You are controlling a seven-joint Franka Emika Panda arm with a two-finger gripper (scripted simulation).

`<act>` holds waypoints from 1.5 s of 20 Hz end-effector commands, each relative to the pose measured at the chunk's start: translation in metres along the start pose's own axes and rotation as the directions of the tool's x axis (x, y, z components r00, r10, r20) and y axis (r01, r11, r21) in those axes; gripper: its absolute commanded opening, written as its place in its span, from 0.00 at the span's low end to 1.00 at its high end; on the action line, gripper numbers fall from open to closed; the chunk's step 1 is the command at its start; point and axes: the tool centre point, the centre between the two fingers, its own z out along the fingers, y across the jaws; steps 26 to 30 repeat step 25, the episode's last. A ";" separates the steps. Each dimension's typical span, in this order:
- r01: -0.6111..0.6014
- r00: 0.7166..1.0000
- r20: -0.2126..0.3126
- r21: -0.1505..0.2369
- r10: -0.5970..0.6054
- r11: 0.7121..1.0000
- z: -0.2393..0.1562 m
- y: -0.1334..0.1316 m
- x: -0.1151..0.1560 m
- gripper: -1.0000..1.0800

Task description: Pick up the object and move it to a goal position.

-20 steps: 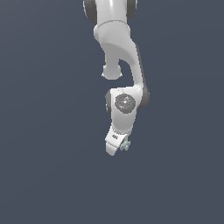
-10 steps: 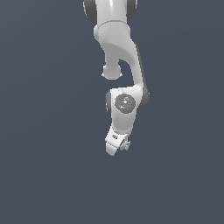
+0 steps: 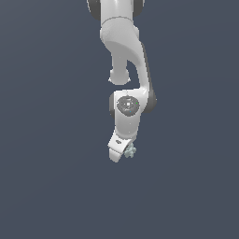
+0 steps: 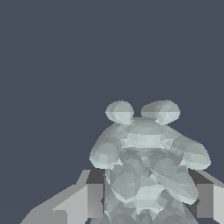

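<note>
With the gripper [image 3: 127,152] pinching the object [image 4: 146,166] (knobbly, pale grey-green) between its fingers [image 4: 92,199], carrying it to the goal seems next.

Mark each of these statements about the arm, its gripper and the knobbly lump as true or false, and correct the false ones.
1. The knobbly lump sits between the gripper's fingers. True.
2. The lump is bright red. False: it is pale grey-green.
3. In the exterior view the lump shows at the lower end of the arm, beside the gripper. True.
4. The lump is larger than the gripper. False: in the exterior view it is much smaller than the white gripper.
5. The lump has a smooth, round outline. False: the wrist view shows it bumpy, with two knobs sticking out at one end.
</note>
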 end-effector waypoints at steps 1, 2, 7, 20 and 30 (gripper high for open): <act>-0.001 1.000 0.000 -0.001 0.001 1.000 -0.005 0.000 -0.012 0.00; -0.001 1.000 0.000 -0.001 0.001 1.000 -0.008 -0.001 -0.018 0.00; -0.001 1.000 0.000 -0.001 0.001 1.000 -0.025 -0.004 -0.058 0.00; -0.001 1.000 0.000 -0.001 0.001 1.000 -0.064 -0.007 -0.146 0.00; -0.001 1.000 0.000 -0.001 0.001 1.000 -0.068 -0.007 -0.154 0.00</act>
